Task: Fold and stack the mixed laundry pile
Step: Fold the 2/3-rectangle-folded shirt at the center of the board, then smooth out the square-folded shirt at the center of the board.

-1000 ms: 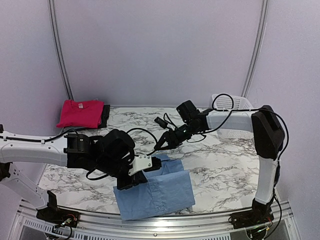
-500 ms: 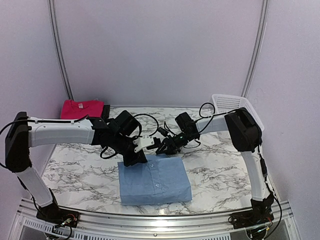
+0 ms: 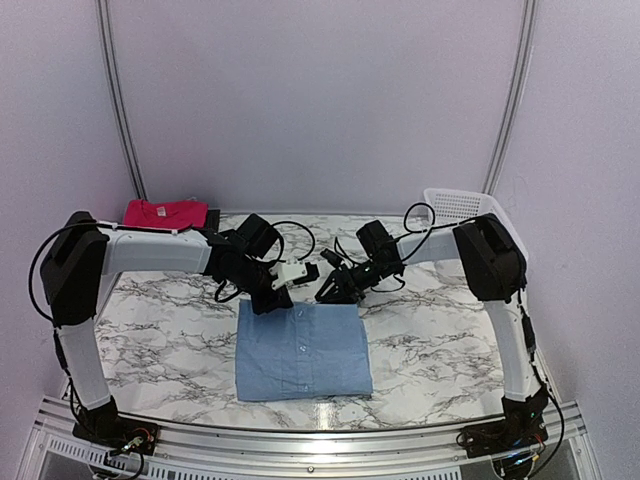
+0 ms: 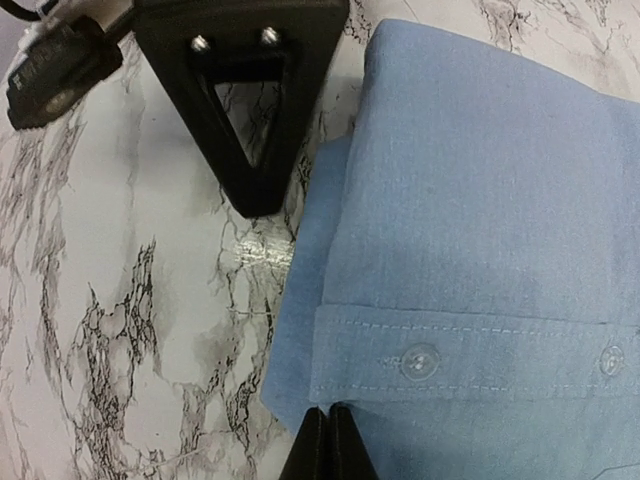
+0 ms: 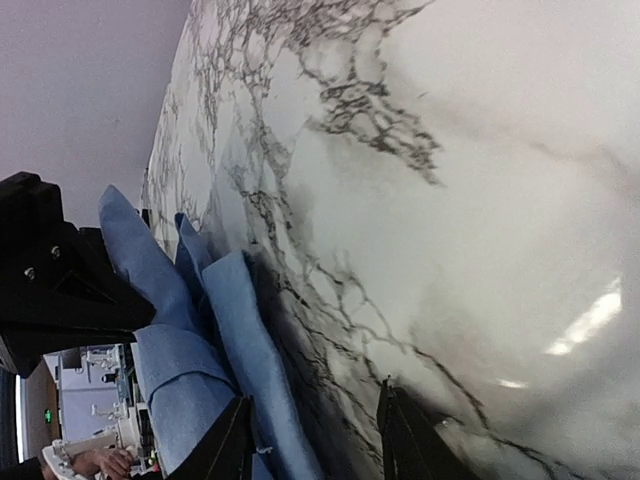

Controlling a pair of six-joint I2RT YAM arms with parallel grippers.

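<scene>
One blue shirt (image 3: 303,350), smooth woven cloth, lies folded into a flat rectangle on the near middle of the white, grey-veined marble counter (image 3: 450,340). Its stitched button strip faces up, and two small round buttons (image 4: 419,360) show close up. Left fingers (image 4: 245,100), hard black triangles, are shut at the shirt's far left corner, one tip over the cloth edge, clamping nothing. Right fingers (image 5: 395,440) are apart and hold nothing, just beside the far edge where the folded layers bulge. Far left: one pink T-shirt (image 3: 163,212), folded, right beside one dark garment (image 3: 212,218). Far right: one white slatted plastic basket (image 3: 458,206).
</scene>
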